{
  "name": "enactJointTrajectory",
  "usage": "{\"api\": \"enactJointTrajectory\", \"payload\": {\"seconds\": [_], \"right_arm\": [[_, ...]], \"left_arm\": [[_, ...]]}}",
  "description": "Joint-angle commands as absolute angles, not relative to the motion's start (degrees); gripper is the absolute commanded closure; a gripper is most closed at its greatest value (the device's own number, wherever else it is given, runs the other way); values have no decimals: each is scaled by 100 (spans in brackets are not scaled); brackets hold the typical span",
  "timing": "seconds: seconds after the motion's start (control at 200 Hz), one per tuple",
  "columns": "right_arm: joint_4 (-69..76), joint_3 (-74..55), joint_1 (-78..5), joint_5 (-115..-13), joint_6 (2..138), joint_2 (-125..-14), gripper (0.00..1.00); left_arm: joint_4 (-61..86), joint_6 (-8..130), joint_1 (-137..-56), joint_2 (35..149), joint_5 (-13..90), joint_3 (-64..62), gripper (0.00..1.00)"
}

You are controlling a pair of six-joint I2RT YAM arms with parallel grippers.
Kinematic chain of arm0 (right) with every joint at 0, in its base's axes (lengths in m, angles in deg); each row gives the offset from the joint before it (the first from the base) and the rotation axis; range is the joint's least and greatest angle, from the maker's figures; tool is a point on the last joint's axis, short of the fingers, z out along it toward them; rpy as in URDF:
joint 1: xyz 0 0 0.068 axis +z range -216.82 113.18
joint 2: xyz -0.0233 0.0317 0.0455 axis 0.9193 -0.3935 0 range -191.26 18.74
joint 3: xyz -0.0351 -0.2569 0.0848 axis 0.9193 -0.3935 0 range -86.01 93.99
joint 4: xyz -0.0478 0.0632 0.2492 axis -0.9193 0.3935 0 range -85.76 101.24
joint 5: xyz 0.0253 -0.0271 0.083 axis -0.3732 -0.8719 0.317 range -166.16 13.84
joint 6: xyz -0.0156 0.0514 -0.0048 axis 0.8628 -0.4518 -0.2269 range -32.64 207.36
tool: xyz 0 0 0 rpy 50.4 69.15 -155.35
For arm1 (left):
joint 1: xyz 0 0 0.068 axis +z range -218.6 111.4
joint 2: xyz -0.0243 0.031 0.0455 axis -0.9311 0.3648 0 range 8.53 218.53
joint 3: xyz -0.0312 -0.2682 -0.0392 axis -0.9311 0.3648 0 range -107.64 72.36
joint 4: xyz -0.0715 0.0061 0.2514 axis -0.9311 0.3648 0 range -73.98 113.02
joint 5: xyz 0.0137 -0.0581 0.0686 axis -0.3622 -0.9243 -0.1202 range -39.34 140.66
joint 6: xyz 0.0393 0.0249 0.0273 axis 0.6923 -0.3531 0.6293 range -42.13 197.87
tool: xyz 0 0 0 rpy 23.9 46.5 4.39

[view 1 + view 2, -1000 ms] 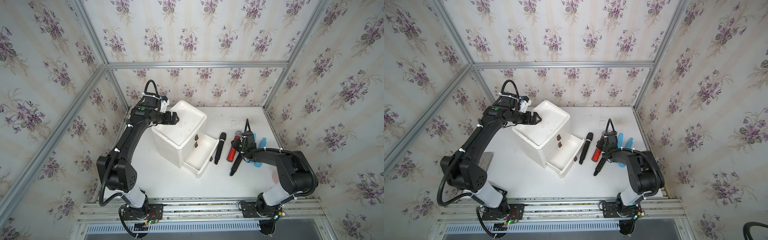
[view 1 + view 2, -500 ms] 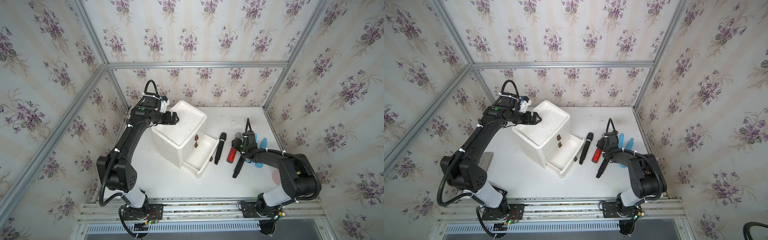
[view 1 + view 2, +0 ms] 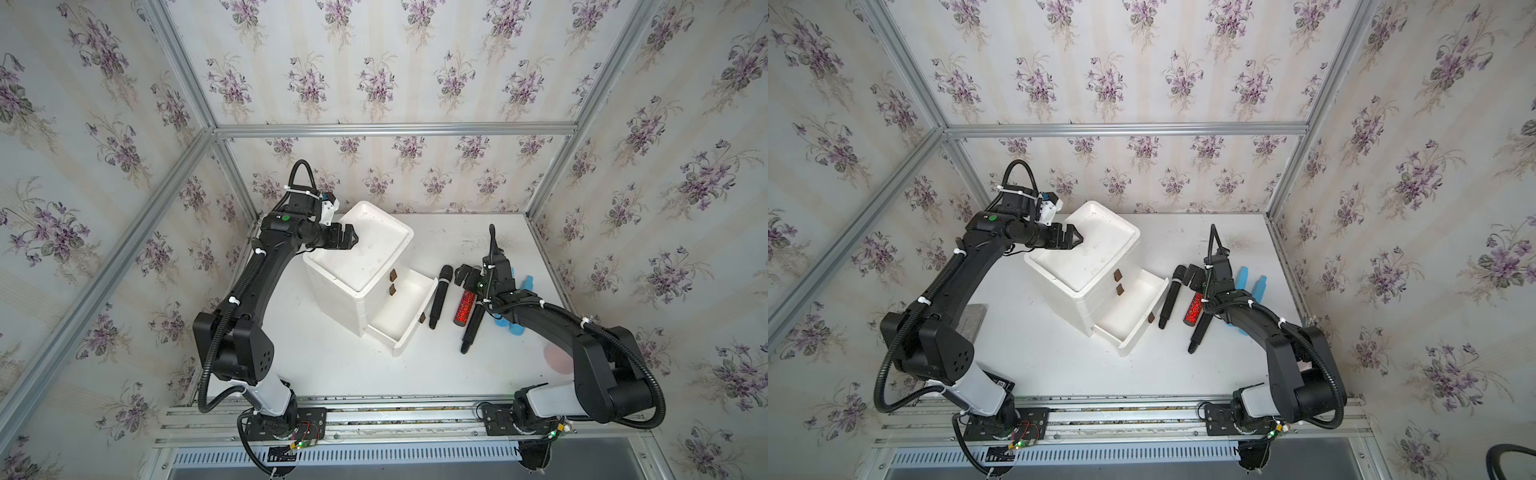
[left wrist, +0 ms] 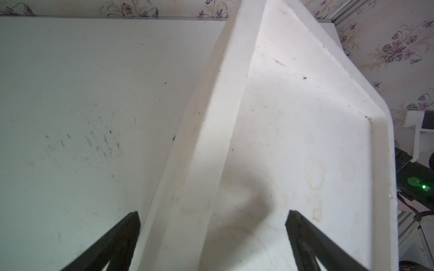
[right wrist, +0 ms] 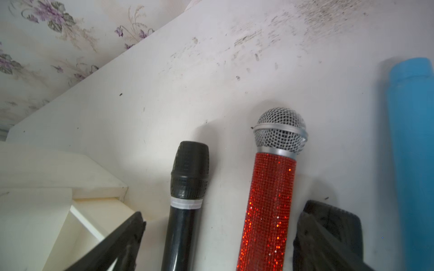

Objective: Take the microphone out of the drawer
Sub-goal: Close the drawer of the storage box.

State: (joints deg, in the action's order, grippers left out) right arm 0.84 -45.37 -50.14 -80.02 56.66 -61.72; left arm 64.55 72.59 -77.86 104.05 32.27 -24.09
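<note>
Listing, in both top views: white drawer cabinet (image 3: 359, 266) (image 3: 1084, 257) on the counter (image 3: 332, 365), bottom drawer (image 3: 401, 309) pulled out; on the counter beside it, outside the drawer: black microphone (image 3: 439, 296), red glitter microphone (image 3: 464, 306), second black microphone (image 3: 471, 328). Left wrist view: left jaws released, either side of the cabinet's top rim (image 4: 211, 117). Right wrist view: right jaws released, spread over black microphone (image 5: 187, 176) and red glitter microphone (image 5: 270, 187); blue cylinder (image 5: 413, 140) beside.

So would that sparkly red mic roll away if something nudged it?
Probably, sideways: the red mic is a round cylinder lying flat on the table. Its slightly wider mesh head would likely make it curve rather than roll straight. The studded body looks rough, so it's probably not slippery.
</note>
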Motion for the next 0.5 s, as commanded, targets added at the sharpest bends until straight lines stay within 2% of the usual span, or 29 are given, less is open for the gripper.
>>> {"api": "enactJointTrajectory", "payload": {"seconds": [0.0, 0.265, 0.5], "right_arm": [[464, -4563, -4781, -8216, 5841, -6044, 0], [1011, -4656, -4094, -8395, 5809, -5566, 0], [1397, -4719, -3643, -8513, 5680, -5631, 0]], "left_arm": [[6731, 7207, -7783, 10422, 3168, -2379, 1], [6729, 7210, -7782, 10415, 3177, -2379, 1], [6734, 7214, -7776, 10400, 3196, -2379, 1]]}}
